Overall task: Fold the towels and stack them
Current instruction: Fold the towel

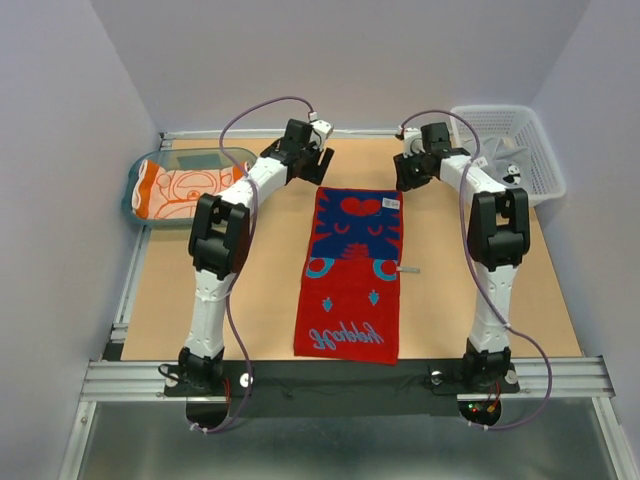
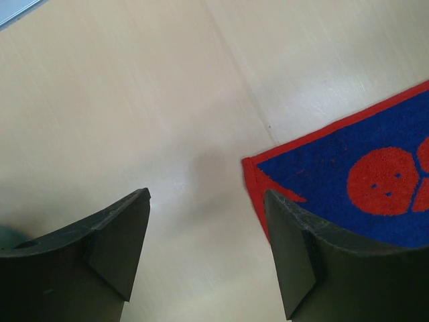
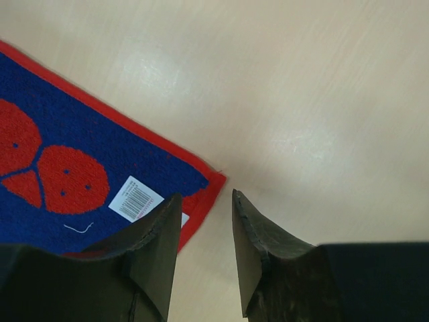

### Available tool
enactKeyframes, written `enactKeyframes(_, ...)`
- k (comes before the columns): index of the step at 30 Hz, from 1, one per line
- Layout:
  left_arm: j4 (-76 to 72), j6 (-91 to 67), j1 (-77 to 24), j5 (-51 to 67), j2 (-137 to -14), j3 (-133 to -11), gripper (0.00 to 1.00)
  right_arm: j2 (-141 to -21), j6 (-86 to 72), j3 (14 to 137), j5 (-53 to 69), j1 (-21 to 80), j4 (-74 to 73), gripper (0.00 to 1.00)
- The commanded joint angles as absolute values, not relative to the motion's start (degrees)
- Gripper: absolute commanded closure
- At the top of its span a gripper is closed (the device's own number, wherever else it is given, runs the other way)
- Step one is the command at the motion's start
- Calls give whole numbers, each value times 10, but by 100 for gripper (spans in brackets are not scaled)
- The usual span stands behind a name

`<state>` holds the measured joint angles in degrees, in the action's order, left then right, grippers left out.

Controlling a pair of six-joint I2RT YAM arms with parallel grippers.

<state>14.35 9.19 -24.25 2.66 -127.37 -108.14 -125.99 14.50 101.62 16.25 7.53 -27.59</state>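
Observation:
A red towel with blue marks (image 1: 350, 290) lies flat and lengthwise in the middle of the table. My left gripper (image 1: 318, 165) hovers at its far left corner (image 2: 253, 166); in the left wrist view the gripper (image 2: 208, 196) is wide open, its right finger (image 2: 295, 248) above the towel's edge. My right gripper (image 1: 405, 178) is at the far right corner (image 3: 218, 178), by a white barcode label (image 3: 136, 199). There the gripper (image 3: 206, 196) shows a narrow gap, open with nothing held. An orange towel with pale lines (image 1: 180, 192) lies in the tray.
The translucent teal tray (image 1: 200, 158) sits at the back left corner. A white mesh basket (image 1: 530, 130) stands at the back right, with a pale cloth with dark marks (image 1: 512, 172) inside. Grey walls close in the table on three sides.

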Motion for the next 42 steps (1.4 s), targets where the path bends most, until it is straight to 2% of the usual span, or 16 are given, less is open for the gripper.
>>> enactKeyframes(1,147,135,-237,58,-1285,-1127,21,-1276,163,1049,196,74,-265,59)
enactKeyframes(4,145,138,-236,66,-1302,-1139,23,-1290,171,1056,183,74,-265,59)
enactKeyframes(7,142,134,-236,82,-1315,-1150,30,-1303,175,1070,177,74,-265,59)
enactKeyframes(10,128,126,-236,90,-1317,-1149,30,-1312,178,1078,174,75,-265,63)
enactKeyframes(29,120,119,-237,85,-1351,-1149,29,-1346,231,1047,129,105,-293,65)
enactKeyframes(33,122,117,-237,85,-1358,-1150,29,-1353,225,1042,128,105,-303,78)
enactKeyframes(35,125,117,-237,86,-1362,-1150,29,-1356,228,1042,126,105,-308,89)
enactKeyframes(36,129,115,-237,86,-1364,-1152,29,-1356,230,1042,125,105,-310,100)
enactKeyframes(42,132,105,-236,83,-1375,-1160,30,-1359,242,1045,127,105,-314,100)
